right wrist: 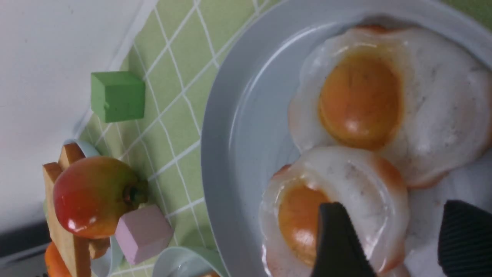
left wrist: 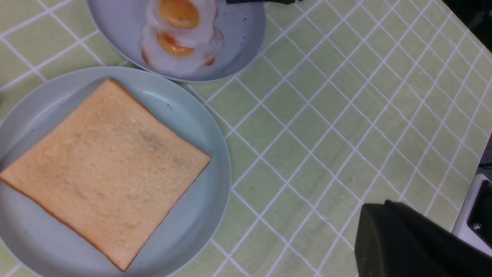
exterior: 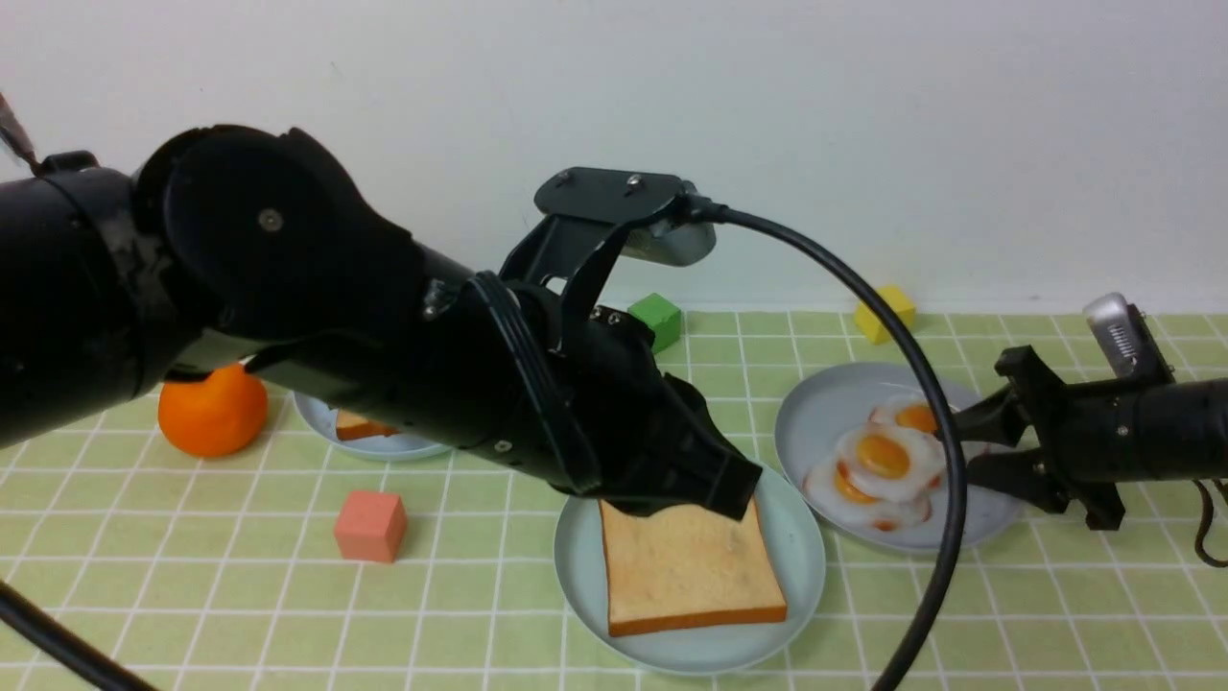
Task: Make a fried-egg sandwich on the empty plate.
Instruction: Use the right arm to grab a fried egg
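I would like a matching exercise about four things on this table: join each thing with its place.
Things: 1 toast slice; 2 fried eggs; 3 green cube; 4 orange.
Places: a farthest back; b on the grey plate; c beside the small blue plate; d on the pale green plate.
Pairs: 1-d; 2-b; 3-a; 4-c.

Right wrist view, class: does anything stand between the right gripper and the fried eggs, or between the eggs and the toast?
Nothing visible separates the right gripper from the fried eggs; its open jaws straddle one egg's edge. Towards the toast, the left gripper hangs high above the table, not in the way.
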Tool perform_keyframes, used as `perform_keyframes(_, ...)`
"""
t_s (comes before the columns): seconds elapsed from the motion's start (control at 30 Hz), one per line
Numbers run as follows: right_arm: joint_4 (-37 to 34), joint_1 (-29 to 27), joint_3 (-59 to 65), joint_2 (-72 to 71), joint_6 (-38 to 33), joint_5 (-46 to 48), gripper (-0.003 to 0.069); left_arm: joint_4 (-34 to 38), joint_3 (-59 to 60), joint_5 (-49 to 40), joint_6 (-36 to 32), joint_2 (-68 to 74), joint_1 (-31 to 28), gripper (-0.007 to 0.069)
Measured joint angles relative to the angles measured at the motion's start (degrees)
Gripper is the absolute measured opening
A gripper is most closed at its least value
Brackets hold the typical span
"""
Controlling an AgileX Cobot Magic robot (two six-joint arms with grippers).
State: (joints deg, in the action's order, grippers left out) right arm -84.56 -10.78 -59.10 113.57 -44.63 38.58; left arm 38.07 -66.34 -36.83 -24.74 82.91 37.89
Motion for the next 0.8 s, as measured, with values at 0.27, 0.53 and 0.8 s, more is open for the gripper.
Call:
perform_keyframes(0.27, -1.8, 0.0, -0.1, 1.8, -0.5, 0.5, 0.0377, 0.0, 0.0, 0.1, 0.0, 0.0, 0.0, -0.0013)
perform_keyframes(0.53, -4.3, 0.0, -0.4, 3.4, -1.7, 1.8, 0.029, 0.0, 0.0, 0.7, -0.1, 0.0, 0.0, -0.0013)
perform_keyframes(0.8, -3.2, 0.0, -0.6, 3.7, -1.8, 1.5, 0.0058, 0.0, 0.0, 0.7, 0.0, 0.0, 0.0, -0.0013)
